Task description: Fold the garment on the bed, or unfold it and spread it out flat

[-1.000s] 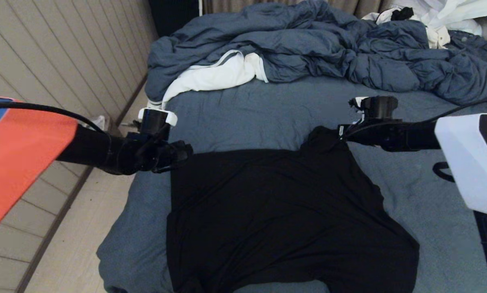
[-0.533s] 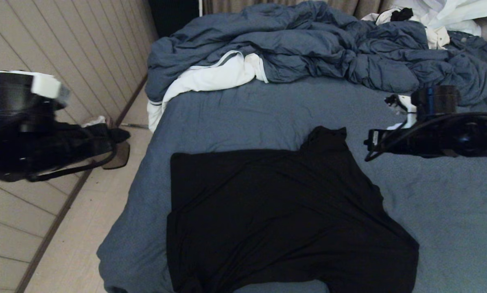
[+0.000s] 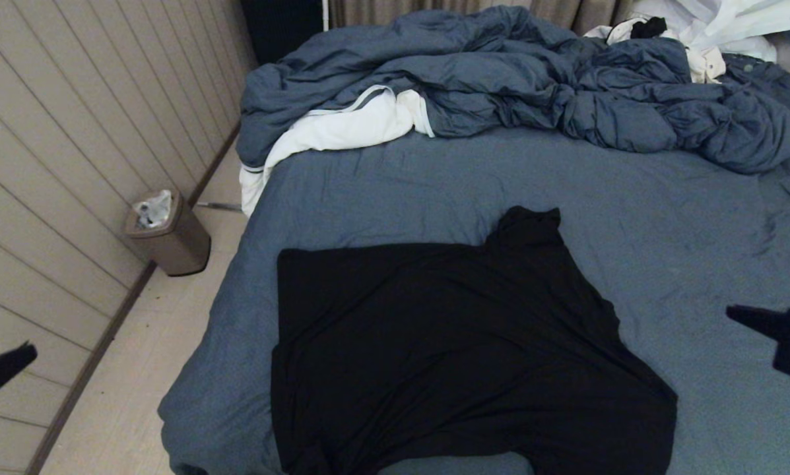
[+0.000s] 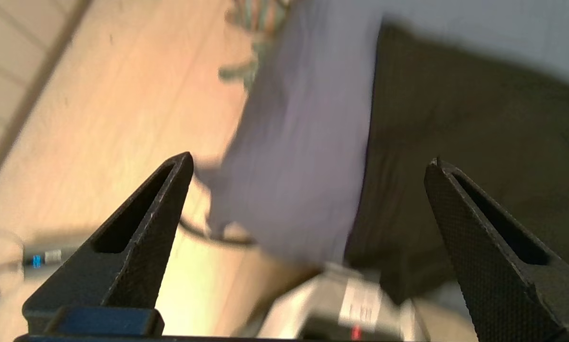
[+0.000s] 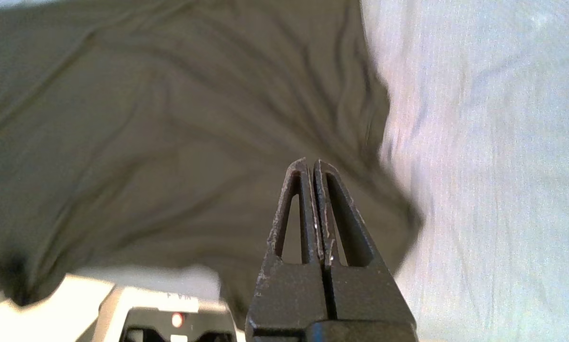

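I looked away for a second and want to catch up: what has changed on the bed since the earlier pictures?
Both arms pulled back from over the garment toward the near edges. The right gripper, which was at the raised far corner, is shut on nothing; the left gripper is open and empty. With the left arm gone, a bin by the wall shows. The garment, bed and duvet lie as before.

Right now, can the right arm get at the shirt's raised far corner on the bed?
Probably yes. The right pincer is shut and empty, off at the bed's right side, and only bare sheet lies between it and the garment's peak. It must open first.
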Robot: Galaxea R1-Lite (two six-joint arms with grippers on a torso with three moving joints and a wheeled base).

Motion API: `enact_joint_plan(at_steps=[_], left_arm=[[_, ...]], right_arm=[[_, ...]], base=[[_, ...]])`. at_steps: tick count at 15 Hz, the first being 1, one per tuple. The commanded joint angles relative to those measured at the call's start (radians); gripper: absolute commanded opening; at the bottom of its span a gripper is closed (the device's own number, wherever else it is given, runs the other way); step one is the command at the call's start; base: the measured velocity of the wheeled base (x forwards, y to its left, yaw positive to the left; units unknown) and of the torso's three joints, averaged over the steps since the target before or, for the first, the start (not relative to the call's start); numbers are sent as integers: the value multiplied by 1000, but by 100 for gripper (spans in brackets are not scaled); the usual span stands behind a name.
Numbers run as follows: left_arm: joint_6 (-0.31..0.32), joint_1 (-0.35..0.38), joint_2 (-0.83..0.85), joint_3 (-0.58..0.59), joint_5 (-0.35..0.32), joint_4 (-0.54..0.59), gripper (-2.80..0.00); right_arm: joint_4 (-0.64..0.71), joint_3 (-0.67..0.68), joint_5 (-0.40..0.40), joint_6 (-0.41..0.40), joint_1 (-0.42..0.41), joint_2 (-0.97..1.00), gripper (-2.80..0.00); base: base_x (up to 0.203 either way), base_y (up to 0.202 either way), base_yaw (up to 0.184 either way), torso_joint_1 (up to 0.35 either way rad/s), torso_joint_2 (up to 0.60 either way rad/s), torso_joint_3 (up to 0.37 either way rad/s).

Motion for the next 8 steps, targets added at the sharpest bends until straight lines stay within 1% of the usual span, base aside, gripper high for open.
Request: enact_joint_plan(at_steps=[1, 3, 5, 7, 8], left_arm=[[2, 11, -253, 155, -15, 36, 0], [7, 14, -350, 246, -26, 45, 0], [15, 13, -446, 300, -55, 37, 0], [58, 14, -564, 375, -82, 11, 0], [96, 14, -634, 417, -87, -2, 0]], right_arm=[[48, 133, 4, -8, -2, -312, -280], [88, 236, 7, -14, 1, -472, -280], [105, 322, 8, -18, 15, -638, -280], [87, 438, -17, -36, 26, -728, -280], [39, 491, -31, -44, 28, -732, -280]], base=[[0, 0, 0, 0, 0, 0], [0, 0, 0, 0, 0, 0], [0, 0, 0, 0, 0, 0], [0, 0, 0, 0, 0, 0], [0, 0, 0, 0, 0, 0]])
